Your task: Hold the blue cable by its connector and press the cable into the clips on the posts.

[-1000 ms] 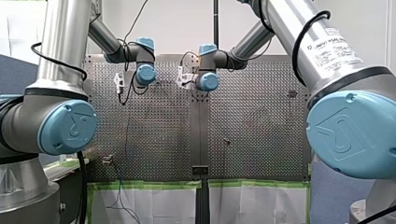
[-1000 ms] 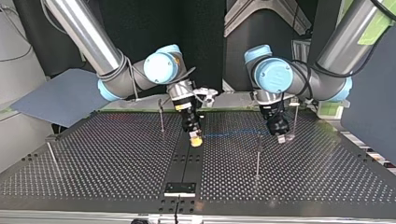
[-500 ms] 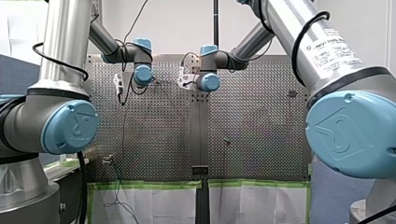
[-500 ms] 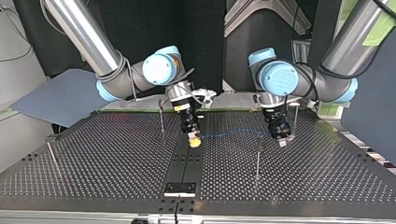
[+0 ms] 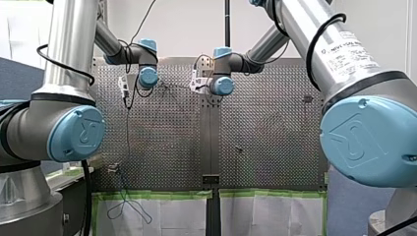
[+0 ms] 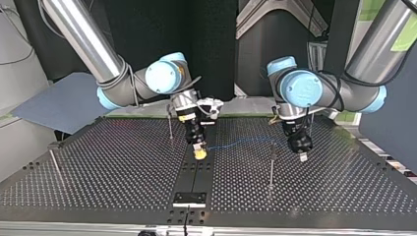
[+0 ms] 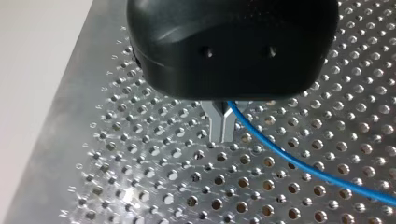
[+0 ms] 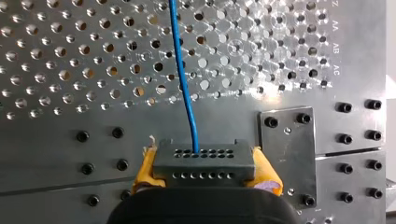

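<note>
In the right wrist view my right gripper (image 8: 204, 164) is shut, its yellow pads (image 8: 145, 169) clamping a dark grey connector (image 8: 204, 157). The blue cable (image 8: 183, 79) runs out of the connector, away over the perforated plate. My left gripper (image 7: 223, 127) has its metal fingers shut on the same cable (image 7: 299, 164), just above the table. In the top view the cable (image 6: 241, 142) spans from my right gripper (image 6: 199, 153) at the centre to my left gripper (image 6: 302, 156) at the right. It passes behind a thin post (image 6: 271, 164).
More thin posts stand on the table: one (image 6: 169, 123) beside my right arm, one (image 6: 54, 164) at the top view's left and one (image 6: 311, 125) behind my left gripper. A small black block (image 6: 189, 198) sits at the near centre edge. A bolted metal plate (image 8: 287, 154) lies beside the connector.
In the top view my left gripper has moved right and nearer, along the cable. My right gripper has shifted slightly left and nearer with the connector.
</note>
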Robot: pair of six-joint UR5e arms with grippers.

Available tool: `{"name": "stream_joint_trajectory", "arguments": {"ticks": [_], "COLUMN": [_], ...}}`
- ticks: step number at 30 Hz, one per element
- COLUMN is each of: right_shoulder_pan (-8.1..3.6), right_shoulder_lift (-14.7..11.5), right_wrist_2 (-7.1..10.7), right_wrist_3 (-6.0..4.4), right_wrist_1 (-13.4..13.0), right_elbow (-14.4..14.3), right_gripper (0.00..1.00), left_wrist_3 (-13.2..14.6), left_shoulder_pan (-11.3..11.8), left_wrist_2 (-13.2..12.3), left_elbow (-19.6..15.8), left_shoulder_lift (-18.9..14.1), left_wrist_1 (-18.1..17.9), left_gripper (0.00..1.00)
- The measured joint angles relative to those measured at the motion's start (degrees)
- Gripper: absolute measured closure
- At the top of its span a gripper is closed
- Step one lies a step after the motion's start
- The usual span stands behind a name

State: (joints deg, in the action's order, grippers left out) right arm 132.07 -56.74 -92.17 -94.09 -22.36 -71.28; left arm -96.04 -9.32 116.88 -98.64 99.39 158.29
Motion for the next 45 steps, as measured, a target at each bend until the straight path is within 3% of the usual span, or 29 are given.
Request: {"name": "stream_joint_trajectory", "arguments": {"ticks": [10,16,25,33,37,43,44,45], "right_shoulder_pan": [-1.23,-1.98,-2.87,-2.94,-2.96,-2.92,-2.9,-2.88], "right_shoulder_lift": [0.18,0.82,3.19,4.1,4.12,4.14,4.14,4.15], "right_wrist_2": [-0.04,-0.45,-1.34,-1.43,-1.38,-1.32,-1.31,-1.3], "right_wrist_3": [-0.1,-0.2,-0.22,-0.16,-0.15,-0.08,-0.07,-0.07], "right_wrist_1": [0.11,0.25,1.13,1.41,1.57,2.02,2.05,2.07], "right_elbow": [1.02,2.29,4.14,4.41,4.43,4.44,4.44,4.43], "right_gripper": [1.0,1.0,1.0,1.0,1.0,1.0,1.0,1.0], "left_wrist_3": [-2.42,-2.21,-1.69,-2.27,-1.13,2.17,2.69,3.35], "left_shoulder_pan": [1.43,3.5,4.82,5.0,5.03,5.02,4.95,4.84], "left_wrist_2": [-4.96,-7.57,-8.5,-7.45,-7.9,-10.76,-10.96,-11.01], "left_elbow": [3.98,6.94,7.5,7.52,7.52,7.52,7.52,7.52], "left_shoulder_lift": [3.97,5.66,5.89,5.86,5.84,5.84,5.84,5.84], "left_wrist_1": [2.93,5.13,5.32,7.18,8.07,9.05,9.08,9.2], "left_gripper": [1.0,1.0,1.0,1.0,1.0,1.0,0.88,0.88]}}
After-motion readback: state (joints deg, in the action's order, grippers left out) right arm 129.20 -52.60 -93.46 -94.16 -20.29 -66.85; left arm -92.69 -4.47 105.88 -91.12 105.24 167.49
